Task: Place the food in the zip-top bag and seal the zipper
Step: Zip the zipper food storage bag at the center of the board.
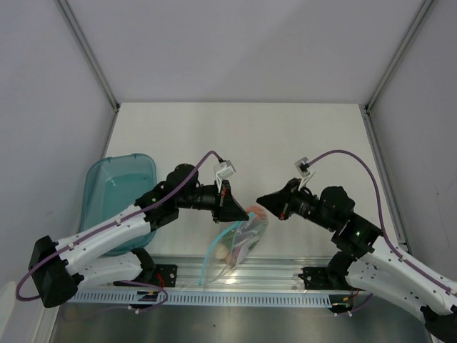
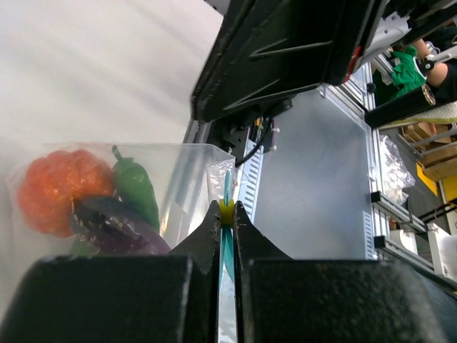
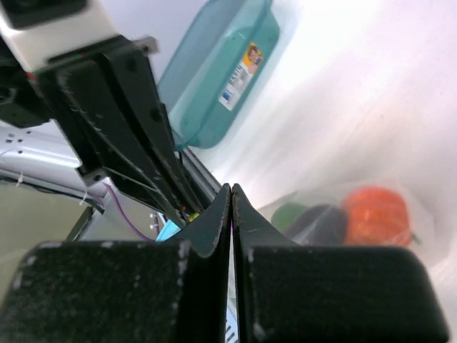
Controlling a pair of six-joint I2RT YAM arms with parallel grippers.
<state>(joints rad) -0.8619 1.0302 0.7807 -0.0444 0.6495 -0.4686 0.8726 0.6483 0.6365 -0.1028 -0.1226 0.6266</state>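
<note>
1. Zip-top bag [image 1: 241, 234]: held up over the worktop's [image 1: 235, 136] near edge, mid-width. It looks limp, light and slippery, so is best taken by its stiffer mouth strip.
2. Left gripper [image 2: 226, 214]: clamped on the zipper [image 2: 227, 182].
3. Right gripper [image 3: 230, 194]: closed tight; any hold unclear.
4. Food [image 2: 61, 189]: inside the bag.

Bag [image 2: 187, 175]: clear glossy plastic, crinkled. Orange fruit [image 2: 61, 189]: lobed, shiny. Eggplant [image 2: 118, 225]: shiny. Fingers [image 2: 203, 246]: matt black plastic. Tray [image 1: 118, 189], 9 o'clock: teal translucent plastic. Surface [image 1: 285, 143]: matt white. Rail [image 1: 271, 275], 6 o'clock: brushed metal.
</note>
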